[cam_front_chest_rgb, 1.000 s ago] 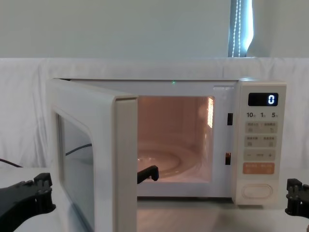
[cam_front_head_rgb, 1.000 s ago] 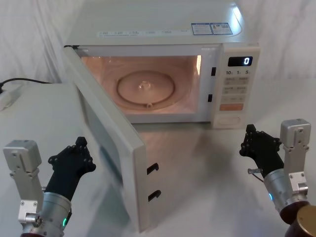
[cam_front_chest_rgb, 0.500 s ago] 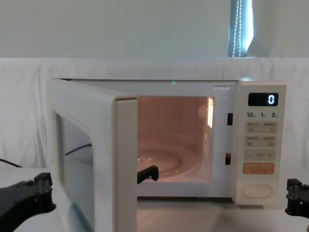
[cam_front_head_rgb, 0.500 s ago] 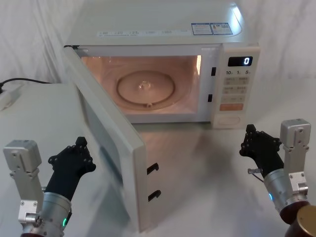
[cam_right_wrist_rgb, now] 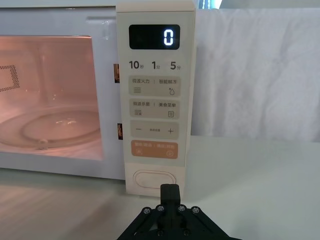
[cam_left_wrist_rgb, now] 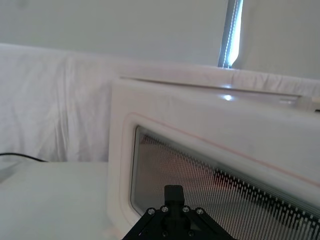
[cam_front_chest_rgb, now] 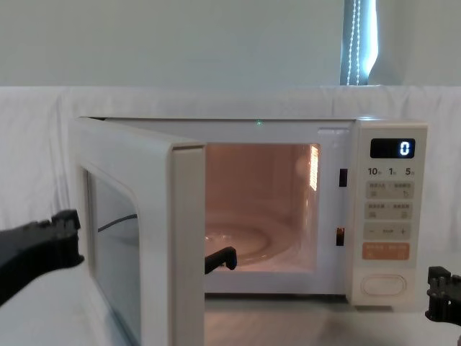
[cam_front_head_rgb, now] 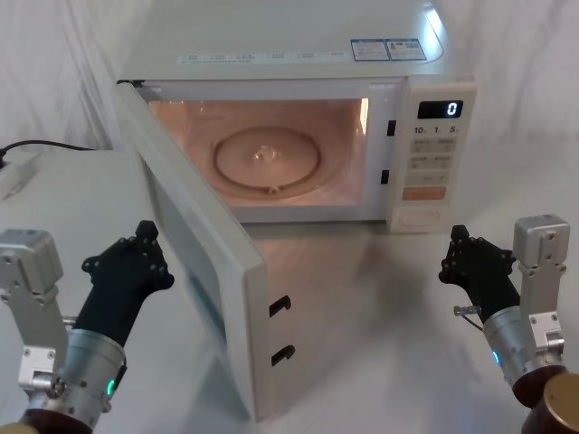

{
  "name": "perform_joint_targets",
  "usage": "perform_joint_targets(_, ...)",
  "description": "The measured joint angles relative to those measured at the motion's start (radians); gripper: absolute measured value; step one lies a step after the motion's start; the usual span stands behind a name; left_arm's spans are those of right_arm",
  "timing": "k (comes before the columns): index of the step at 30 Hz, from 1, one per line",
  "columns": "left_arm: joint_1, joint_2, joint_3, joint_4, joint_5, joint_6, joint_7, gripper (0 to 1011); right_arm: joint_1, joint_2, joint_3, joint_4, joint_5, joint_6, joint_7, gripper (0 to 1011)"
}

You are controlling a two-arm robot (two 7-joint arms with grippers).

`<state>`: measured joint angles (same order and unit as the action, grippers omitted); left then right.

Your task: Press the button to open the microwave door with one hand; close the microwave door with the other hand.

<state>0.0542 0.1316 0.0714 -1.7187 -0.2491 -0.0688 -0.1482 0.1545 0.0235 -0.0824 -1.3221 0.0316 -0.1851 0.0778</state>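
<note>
White-draped tabletop [cam_front_head_rgb: 380, 298] carrying a cream microwave [cam_front_head_rgb: 298, 54], shown with its cavity lit. The microwave door [cam_front_head_rgb: 194, 244] is hinged at the robot's left and stands swung wide open, its free edge pointing toward the robot; two dark latch hooks project from that edge. In the left wrist view the mesh window of the door [cam_left_wrist_rgb: 210, 195] lies directly ahead of the camera. Inside the cavity a round glass turntable [cam_front_head_rgb: 267, 161] rests on the floor. The control panel [cam_right_wrist_rgb: 155, 95] stands on the robot's right of the cavity, its display reading 0. At the foot of the panel, under the orange key [cam_right_wrist_rgb: 154, 149], sits the button [cam_right_wrist_rgb: 154, 179], a wide cream pill shape, untouched. The left pincer [cam_front_head_rgb: 136, 262] hovers above the tabletop just beside the outer face of the open door, on the robot's left of it, without visible contact; its fingers appear closed together. The right pincer [cam_front_head_rgb: 466, 262] hangs in front of the control panel, apart from it and roughly in line with the button; its fingers likewise appear closed together. A dark cable [cam_front_head_rgb: 45, 146] lies on the tabletop at far left
</note>
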Motion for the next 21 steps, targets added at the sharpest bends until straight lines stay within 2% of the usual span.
perform_joint_targets(11, 0.007, 0.001, -0.009, -0.052, -0.001, -0.015, 0.002, 0, 0.000, 0.000, 0.000, 0.000, 0.000, 0.000, 0.000, 0)
perform_joint_targets(21, -0.020, 0.024, 0.000, -0.065, -0.029, -0.034, -0.047, 0, 0.000, 0.000, 0.000, 0.000, 0.000, 0.000, 0.000, 0)
